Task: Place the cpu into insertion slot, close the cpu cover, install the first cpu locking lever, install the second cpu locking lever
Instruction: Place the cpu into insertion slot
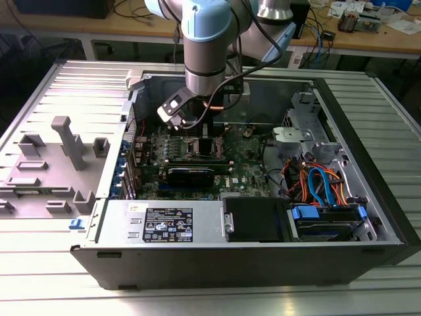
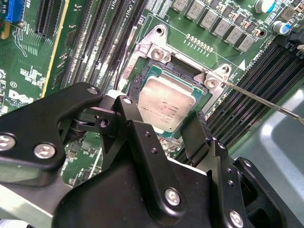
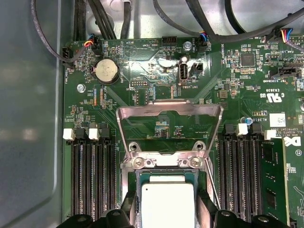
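Note:
The cpu [image 2: 166, 100], a silver-topped square chip [image 3: 167, 202], lies in the insertion slot [image 2: 153, 51], whose silver rim frames it. My gripper [image 2: 161, 118] reaches down over it, and the black fingers [image 2: 127, 110] stand open on either side of the chip, not touching it. The first wrist view shows the same pose, with my gripper [image 3: 167, 211] straddling the chip. The cpu cover [image 3: 168, 111], a thin silver frame, stands swung up and open behind the slot. A thin locking lever [image 2: 266, 100] sticks out free beside the slot. In the exterior view my gripper [image 1: 197, 128] is low inside the computer case.
Black memory slots [image 3: 92, 175] flank the slot on both sides. A round coin battery [image 3: 106, 71] and cables [image 3: 109, 19] lie beyond the cover. In the exterior view, the case walls [image 1: 368, 151], the power supply [image 1: 164, 224] and the drive bay with orange and blue cables [image 1: 322, 184] surround the board.

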`<state>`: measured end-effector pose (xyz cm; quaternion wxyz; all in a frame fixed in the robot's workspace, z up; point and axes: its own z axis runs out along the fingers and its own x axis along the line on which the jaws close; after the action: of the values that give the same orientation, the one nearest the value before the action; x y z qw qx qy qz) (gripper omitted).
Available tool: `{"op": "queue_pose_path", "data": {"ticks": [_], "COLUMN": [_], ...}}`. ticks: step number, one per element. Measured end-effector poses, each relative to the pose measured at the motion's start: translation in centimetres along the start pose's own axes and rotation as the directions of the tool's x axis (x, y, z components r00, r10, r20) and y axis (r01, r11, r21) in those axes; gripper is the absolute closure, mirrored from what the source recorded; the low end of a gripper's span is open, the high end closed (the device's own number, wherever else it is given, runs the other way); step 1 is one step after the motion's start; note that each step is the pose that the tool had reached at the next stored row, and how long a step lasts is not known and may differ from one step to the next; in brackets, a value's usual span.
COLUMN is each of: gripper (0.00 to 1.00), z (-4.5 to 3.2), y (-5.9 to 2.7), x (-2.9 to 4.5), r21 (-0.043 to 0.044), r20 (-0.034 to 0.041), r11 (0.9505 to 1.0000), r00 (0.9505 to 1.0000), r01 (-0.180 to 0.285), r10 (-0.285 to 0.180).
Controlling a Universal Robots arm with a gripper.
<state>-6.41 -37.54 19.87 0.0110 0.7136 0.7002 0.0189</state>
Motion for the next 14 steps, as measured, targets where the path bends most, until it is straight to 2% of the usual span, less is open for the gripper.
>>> {"op": "queue_pose_path", "data": {"ticks": [2, 3, 6, 14], "gripper": [0.38, 0.38, 0.38, 0.38], "z": [0.0, 0.01, 0.0, -0.11], "y": [0.0, 0.0, 0.0, 0.01], "x": [0.0, 0.02, 0.02, 0.03], "r21": [0.0, -0.0002, -0.0002, -0.0003], "r20": [0.0015, 0.0065, 0.0141, 0.0148], "r11": [1.0, 1.0, 1.0, 1.0], "r00": [1.0, 1.0, 0.9999, 0.9999], "r01": [0.0, 0.0, 0.001, 0.001], "r10": [0.0, 0.0, -0.001, -0.001]}}
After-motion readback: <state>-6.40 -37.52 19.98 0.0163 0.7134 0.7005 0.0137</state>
